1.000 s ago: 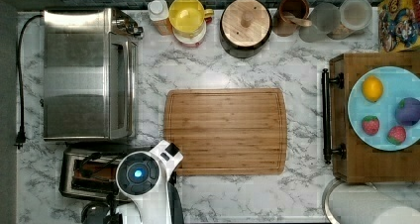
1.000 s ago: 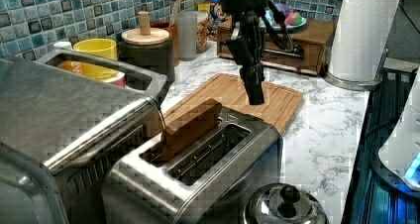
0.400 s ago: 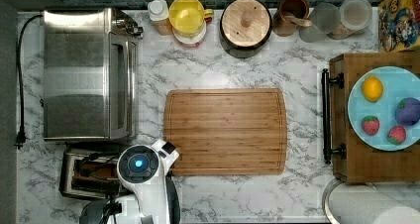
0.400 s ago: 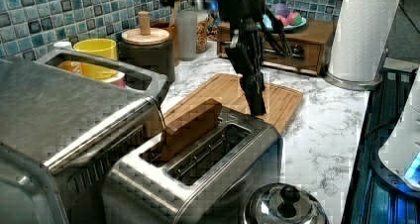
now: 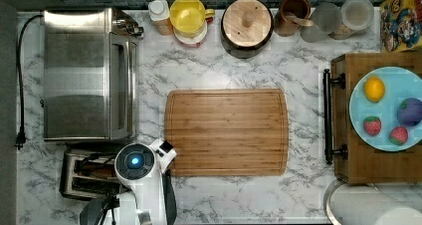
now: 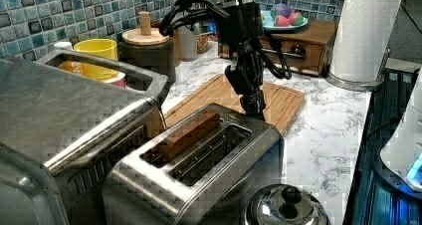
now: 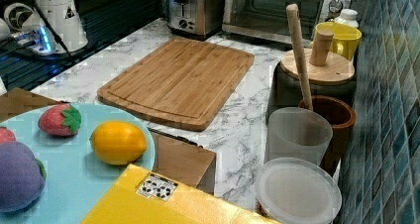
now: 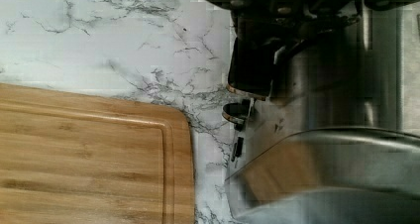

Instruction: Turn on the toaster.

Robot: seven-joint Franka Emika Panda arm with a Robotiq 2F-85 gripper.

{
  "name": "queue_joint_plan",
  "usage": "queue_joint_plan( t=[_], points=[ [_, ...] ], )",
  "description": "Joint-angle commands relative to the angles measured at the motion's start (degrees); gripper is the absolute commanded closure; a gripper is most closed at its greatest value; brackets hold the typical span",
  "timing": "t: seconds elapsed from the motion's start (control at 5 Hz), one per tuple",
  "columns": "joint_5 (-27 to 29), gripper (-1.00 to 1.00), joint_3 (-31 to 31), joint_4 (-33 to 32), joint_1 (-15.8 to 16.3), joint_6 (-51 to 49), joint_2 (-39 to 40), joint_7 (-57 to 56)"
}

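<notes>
The toaster [image 5: 89, 172] is a small steel box at the top view's lower left, in front of the big toaster oven. A brown slice [image 6: 186, 135] sticks up out of one of its two slots. In the left view my gripper [image 6: 254, 104] points down at a slant, shut and holding nothing, its tip at the top edge of the toaster's [image 6: 199, 160] end that faces the cutting board. From above, the arm's wrist [image 5: 134, 163] covers that end. The wrist view shows a dark fingertip [image 8: 250, 65] against the toaster's control face [image 8: 307, 115]. Whether it touches the lever is unclear.
The steel toaster oven [image 5: 87, 75] stands right beside the toaster. A bamboo cutting board [image 5: 226, 133] lies on the marble counter. Jars and a yellow cup [image 5: 188, 15] line the tiled wall. A fruit plate [image 5: 385, 108], a paper towel roll [image 6: 362, 33] and a pot lid [image 6: 286, 207] sit nearby.
The gripper has come down and moved toward the toaster's end, from above the cutting board's edge to the toaster's top edge. The toaster has not moved, but the slice sits lower in its slot.
</notes>
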Motion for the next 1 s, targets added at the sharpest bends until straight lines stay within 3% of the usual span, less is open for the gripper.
queue_joint_plan(
  t=[0.2, 0.6, 1.0],
  points=[
    [-1.54, 1.00, 0.70, -3.86, -1.09, 6.86, 6.32, 8.19],
    [-3.47, 1.00, -2.16, -2.79, -2.99, 8.92, 18.63, 12.42],
    [2.15, 1.00, -2.88, -6.07, -3.16, 14.02, 25.16, 7.68]
  ],
)
